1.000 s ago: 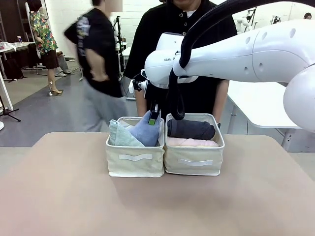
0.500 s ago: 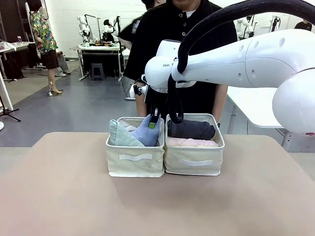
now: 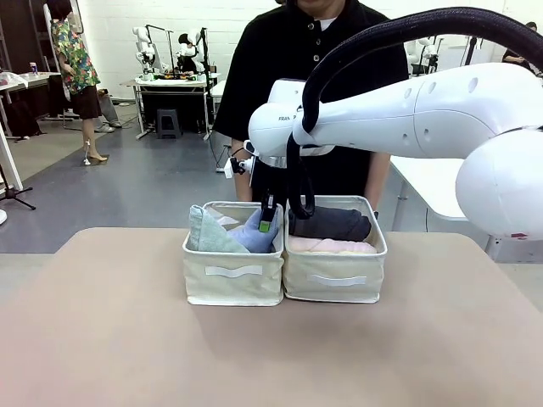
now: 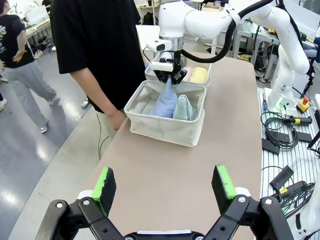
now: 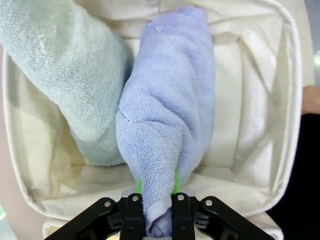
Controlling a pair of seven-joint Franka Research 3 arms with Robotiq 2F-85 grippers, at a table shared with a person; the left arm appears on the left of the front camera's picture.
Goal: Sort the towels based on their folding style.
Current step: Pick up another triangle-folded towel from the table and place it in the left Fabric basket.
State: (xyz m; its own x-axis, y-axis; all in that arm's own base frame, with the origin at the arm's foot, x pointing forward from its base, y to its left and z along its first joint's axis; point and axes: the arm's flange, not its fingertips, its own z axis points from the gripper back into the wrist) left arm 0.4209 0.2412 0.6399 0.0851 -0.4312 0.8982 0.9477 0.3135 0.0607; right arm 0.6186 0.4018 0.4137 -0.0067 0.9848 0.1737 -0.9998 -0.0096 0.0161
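Front view: right gripper [image 3: 267, 222] clamps the light blue towel [image 3: 252, 233] in the left basket [image 3: 234, 275], frame centre; left wrist view: left gripper [image 4: 165, 186] spread, bottom edge; right wrist view: blue towel beside teal towel [image 5: 70, 70], upper left.

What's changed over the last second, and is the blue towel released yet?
The right gripper has lowered the light blue towel deeper into the left basket, beside the pale teal towel. Not released: it stays shut on the towel's tip. Both baskets and the other towels haven't moved; the left gripper stays open.
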